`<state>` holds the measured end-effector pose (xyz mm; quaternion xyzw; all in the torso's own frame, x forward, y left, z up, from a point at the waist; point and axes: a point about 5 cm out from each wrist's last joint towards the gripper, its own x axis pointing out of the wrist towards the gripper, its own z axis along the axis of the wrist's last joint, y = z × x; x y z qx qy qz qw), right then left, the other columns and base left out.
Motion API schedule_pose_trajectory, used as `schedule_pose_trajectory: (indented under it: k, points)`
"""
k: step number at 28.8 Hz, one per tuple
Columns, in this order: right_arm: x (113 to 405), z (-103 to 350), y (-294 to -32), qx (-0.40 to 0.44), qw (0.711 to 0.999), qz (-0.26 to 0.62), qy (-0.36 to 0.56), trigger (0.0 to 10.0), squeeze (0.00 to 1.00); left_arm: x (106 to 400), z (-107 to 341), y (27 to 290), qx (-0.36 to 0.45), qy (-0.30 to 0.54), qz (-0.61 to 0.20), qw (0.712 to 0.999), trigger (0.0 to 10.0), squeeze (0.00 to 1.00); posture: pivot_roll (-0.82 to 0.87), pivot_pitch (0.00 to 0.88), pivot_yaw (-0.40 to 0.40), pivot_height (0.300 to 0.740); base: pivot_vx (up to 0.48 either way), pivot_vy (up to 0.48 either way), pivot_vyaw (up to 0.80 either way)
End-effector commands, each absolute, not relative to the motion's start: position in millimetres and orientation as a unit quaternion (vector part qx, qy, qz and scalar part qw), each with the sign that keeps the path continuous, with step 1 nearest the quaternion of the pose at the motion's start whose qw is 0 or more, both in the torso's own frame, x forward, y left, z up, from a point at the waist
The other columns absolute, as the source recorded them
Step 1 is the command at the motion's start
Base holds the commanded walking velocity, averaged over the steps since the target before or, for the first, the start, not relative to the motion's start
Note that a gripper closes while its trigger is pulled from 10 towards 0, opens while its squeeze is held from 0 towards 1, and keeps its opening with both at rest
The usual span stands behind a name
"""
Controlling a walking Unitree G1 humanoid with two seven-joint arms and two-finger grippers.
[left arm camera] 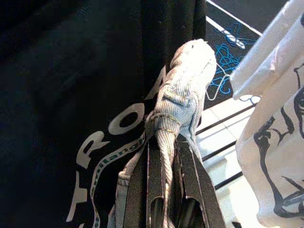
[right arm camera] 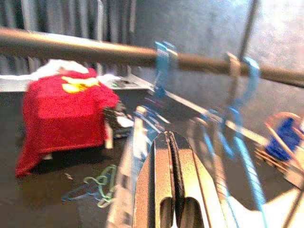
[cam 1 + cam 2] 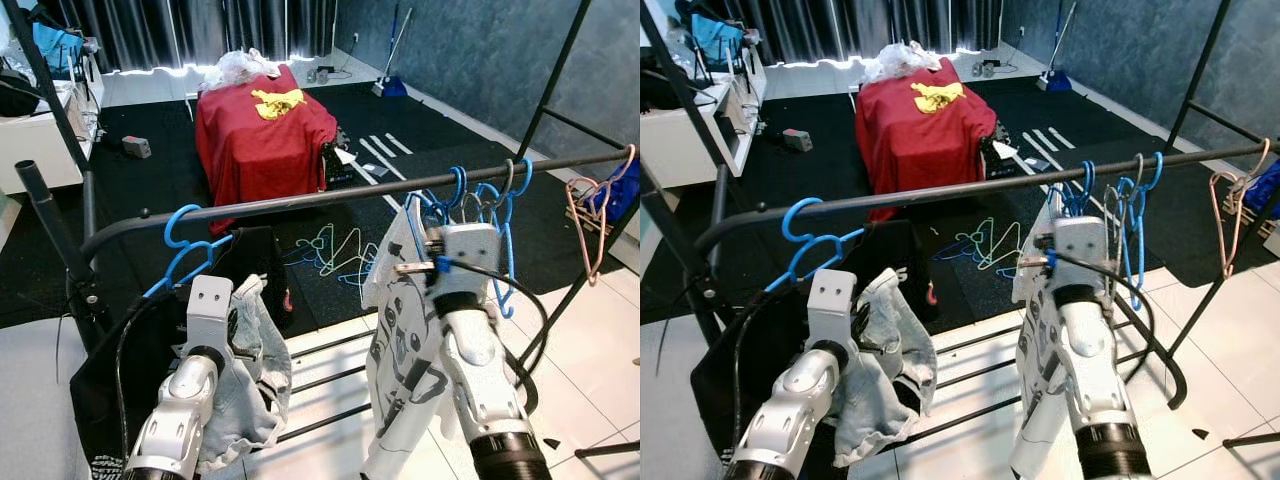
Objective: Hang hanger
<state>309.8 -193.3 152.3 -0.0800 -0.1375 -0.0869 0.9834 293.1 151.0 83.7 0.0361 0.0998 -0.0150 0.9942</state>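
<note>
- Across the room runs the dark rail [image 3: 330, 197], already carrying several blue hangers [image 3: 480, 200]; further back sits a red-draped box [image 3: 262, 130], with spare hangers on the floor [image 3: 335, 250].
- Left of centre, a blue hanger [image 3: 185, 245] is hooked on the rail beside black cloth [image 1: 57, 95].
- Below it, the left tool [image 1: 164, 156] is clenched on grey denim [image 1: 183, 95]; I'd lift evenly so the hook stays seated.
- Under the rail, the right tool [image 2: 171, 142] looks pressed closed beside the white printed shirt [image 3: 400, 330], grasping nothing I can discern.
</note>
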Motion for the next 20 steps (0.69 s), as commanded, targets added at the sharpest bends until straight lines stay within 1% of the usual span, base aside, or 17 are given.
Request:
schedule_pose_trajectory:
  k: [1,2,4,7,11,12,13,14,20]
  points:
    - [311,159,-192,-0.072,0.983,-0.079,-0.148,10.0,0.00,294,90,153,0.046,0.090,-0.017,0.995,10.0,0.00,0.03,0.043,-0.007,0.740,0.000,0.000,0.00]
    - [317,165,-198,-0.059,0.985,-0.061,-0.149,10.0,0.00,295,89,153,0.045,0.093,-0.017,0.995,10.0,0.00,0.03,0.048,-0.001,0.740,0.000,0.000,0.00]
    - [321,172,-203,-0.064,0.985,-0.054,-0.154,10.0,0.00,294,88,153,0.042,0.098,-0.016,0.994,10.0,0.00,0.03,0.049,0.001,0.740,0.000,0.000,0.00]
    - [333,180,-212,-0.074,0.987,-0.030,-0.136,10.0,0.00,292,87,151,0.044,0.104,-0.024,0.993,10.0,0.00,0.02,0.054,0.010,0.740,0.000,0.000,0.00]
    - [336,182,-215,-0.077,0.988,-0.024,-0.130,10.0,0.00,291,86,151,0.046,0.105,-0.026,0.993,10.0,0.00,0.02,0.053,0.011,0.740,0.000,0.000,0.00]
    - [338,185,-218,-0.080,0.988,-0.020,-0.129,8.9,0.00,290,85,151,0.047,0.107,-0.028,0.993,10.0,0.00,0.02,0.056,0.010,0.740,0.000,0.000,0.00]
    - [338,185,-218,-0.080,0.988,-0.020,-0.129,8.9,0.00,290,85,151,0.047,0.107,-0.028,0.993,10.0,0.00,0.02,0.056,0.010,0.740,0.000,0.000,0.00]
    - [341,189,-221,-0.083,0.988,-0.016,-0.130,0.0,0.00,290,85,151,0.048,0.107,-0.028,0.993,10.0,0.00,0.02,0.055,0.001,0.740,0.000,0.000,0.00]
    - [346,195,-223,-0.083,0.988,-0.013,-0.133,0.0,0.00,288,85,153,0.047,0.108,-0.024,0.993,10.0,0.00,0.03,0.047,0.001,0.740,0.000,0.000,0.00]
